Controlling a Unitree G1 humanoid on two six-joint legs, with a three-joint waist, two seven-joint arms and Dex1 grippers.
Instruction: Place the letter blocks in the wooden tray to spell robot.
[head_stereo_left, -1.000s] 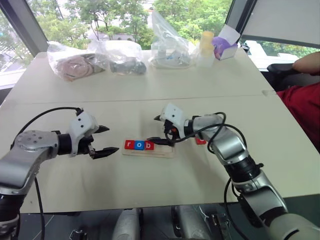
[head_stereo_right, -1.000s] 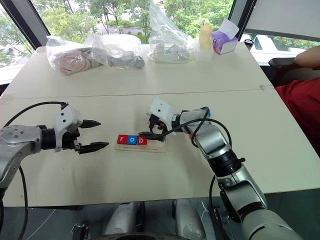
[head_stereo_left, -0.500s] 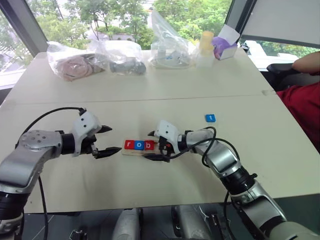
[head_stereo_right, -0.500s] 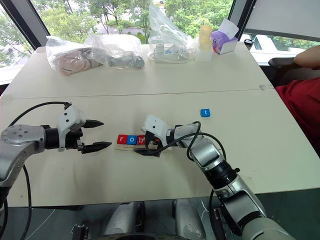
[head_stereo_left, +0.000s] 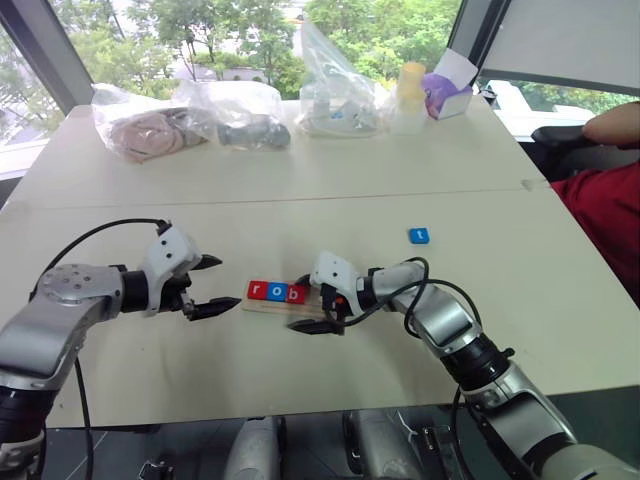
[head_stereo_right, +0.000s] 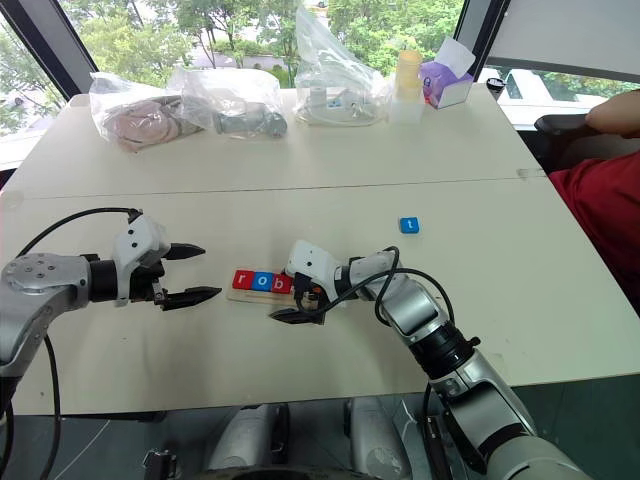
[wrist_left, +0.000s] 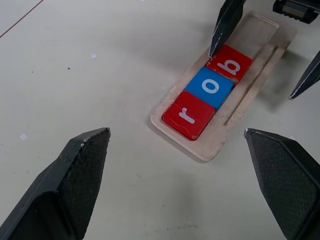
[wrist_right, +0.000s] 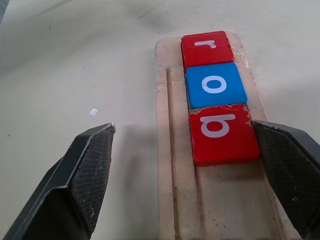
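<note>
The wooden tray (head_stereo_left: 268, 306) lies at the table's middle. Three letter blocks fill its left part: a red r (head_stereo_left: 258, 290), a blue o (head_stereo_left: 278, 291) and a red b (head_stereo_left: 297, 293). The right part (wrist_right: 225, 200) of the tray is bare. My right gripper (head_stereo_left: 296, 304) is open and empty, low over the tray, one finger on either side just right of the b. My left gripper (head_stereo_left: 230, 283) is open and empty just left of the tray. A blue t block (head_stereo_left: 419, 236) lies alone, farther back on the right.
Several clear plastic bags (head_stereo_left: 240, 115), a pale yellow bottle (head_stereo_left: 411, 88) and a purple box (head_stereo_left: 447, 92) line the table's far side. A person in red (head_stereo_left: 610, 215) sits at the right edge. A seam (head_stereo_left: 300, 198) crosses the tabletop.
My right gripper has sunk to the tray and drawn nearer, its arm lowering and uncovering the blue t block. The left gripper and the three blocks in the tray stayed put.
</note>
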